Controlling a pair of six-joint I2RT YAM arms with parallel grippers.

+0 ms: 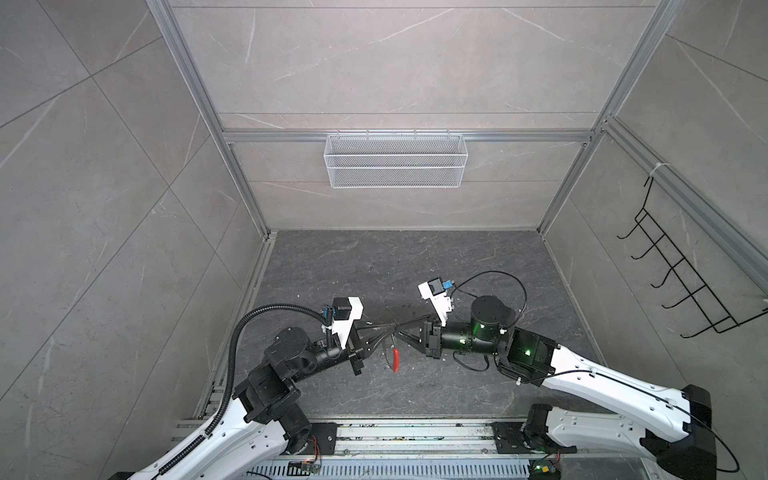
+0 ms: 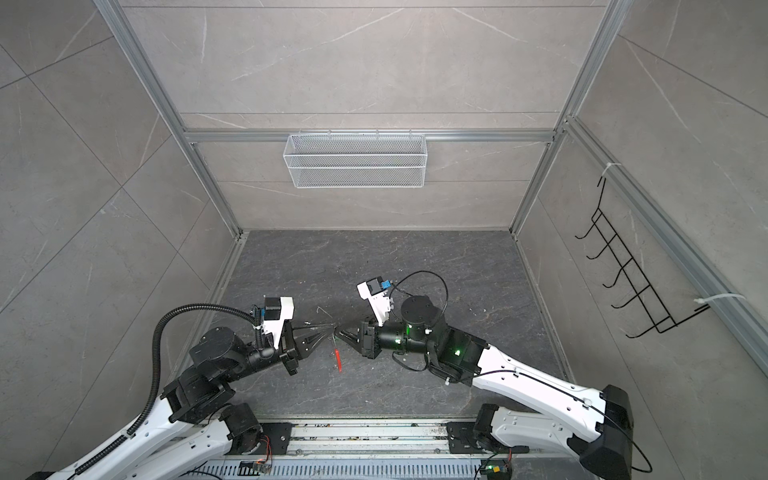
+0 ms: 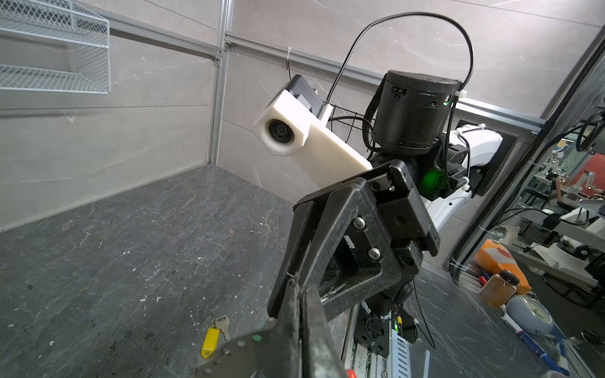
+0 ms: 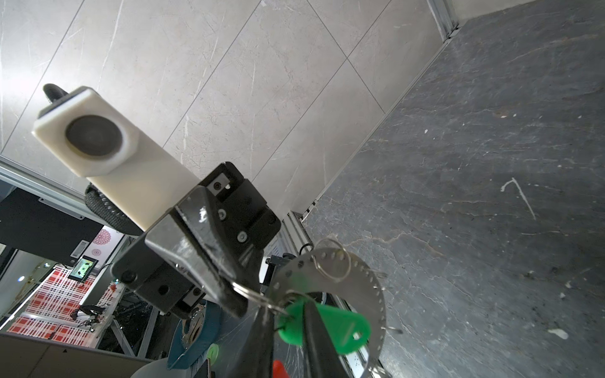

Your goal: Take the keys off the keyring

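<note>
In both top views my two grippers meet tip to tip above the middle of the dark table. The left gripper [image 1: 392, 328] [image 3: 298, 294] is shut on the keyring [image 4: 360, 271], a grey band dotted with holes, whose red-headed key [image 1: 396, 360] [image 2: 338, 359] hangs below. In the right wrist view the right gripper [image 4: 287, 309] has its jaws a little apart. The green-headed key [image 4: 340, 327] hangs from the band right at its fingers [image 4: 314, 327], partly behind them. The yellow-headed key [image 3: 211, 338] hangs from the band near the left gripper.
A white mesh basket [image 1: 395, 160] hangs on the back wall. A black wire hook rack [image 1: 685, 282] is fixed to the right wall. Walls close the table on three sides, and a metal rail [image 1: 415, 436] runs along the front edge.
</note>
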